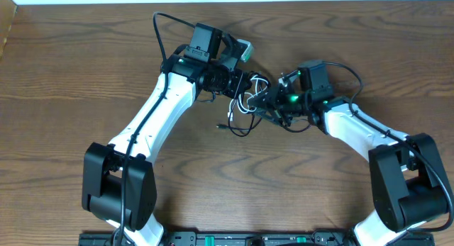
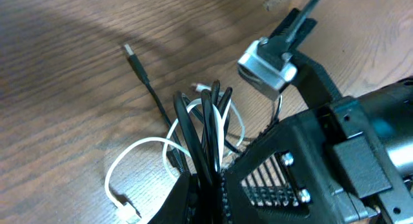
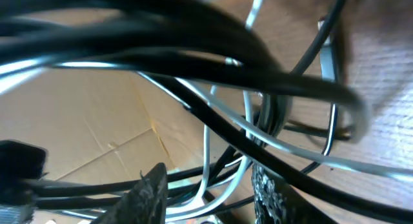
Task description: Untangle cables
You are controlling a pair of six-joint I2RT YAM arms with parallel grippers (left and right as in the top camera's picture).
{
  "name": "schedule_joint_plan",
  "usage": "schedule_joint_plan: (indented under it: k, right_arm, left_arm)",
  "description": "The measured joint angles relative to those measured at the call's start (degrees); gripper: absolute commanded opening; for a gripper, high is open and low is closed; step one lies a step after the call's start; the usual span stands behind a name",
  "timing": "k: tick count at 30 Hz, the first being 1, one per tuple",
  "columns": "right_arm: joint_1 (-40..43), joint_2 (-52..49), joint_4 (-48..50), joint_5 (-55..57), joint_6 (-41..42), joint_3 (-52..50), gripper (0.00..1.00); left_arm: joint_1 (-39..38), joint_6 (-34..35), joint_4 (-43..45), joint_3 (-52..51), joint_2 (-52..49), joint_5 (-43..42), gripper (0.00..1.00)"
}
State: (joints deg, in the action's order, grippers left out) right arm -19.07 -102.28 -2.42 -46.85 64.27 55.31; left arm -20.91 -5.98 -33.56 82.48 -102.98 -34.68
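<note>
The black cable point(image 2: 205, 130) and the white cable point(image 2: 139, 146) are held up knotted together above mid-table point(image 1: 245, 108). My left gripper point(image 2: 210, 192) is shut on a bunch of black cable loops, with white strands running through them. The black plug point(image 2: 131, 54) trails out on the wood, and the white plug point(image 2: 126, 209) rests near the lower edge. In the overhead view the left gripper point(image 1: 243, 85) and right gripper point(image 1: 264, 101) meet at the tangle. My right gripper point(image 3: 210, 195) is open, its fingers point(image 3: 151, 192) apart with white and black strands passing between them.
The wooden table point(image 1: 71, 76) stretches around the tangle. A black plug end point(image 1: 221, 125) pokes out to the lower left. Tan cardboard point(image 3: 97, 121) fills the background of the right wrist view. The right arm's camera block point(image 2: 266, 70) sits close above the tangle.
</note>
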Motion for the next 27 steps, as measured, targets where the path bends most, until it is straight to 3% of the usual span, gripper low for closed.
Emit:
schedule_joint_plan:
  k: [27]
  right_arm:
    - [-0.28, -0.02, 0.11, 3.06, 7.87, 0.00, 0.22]
  left_arm:
    - [-2.67, -5.05, -2.03, -0.02, 0.00, -1.05, 0.08]
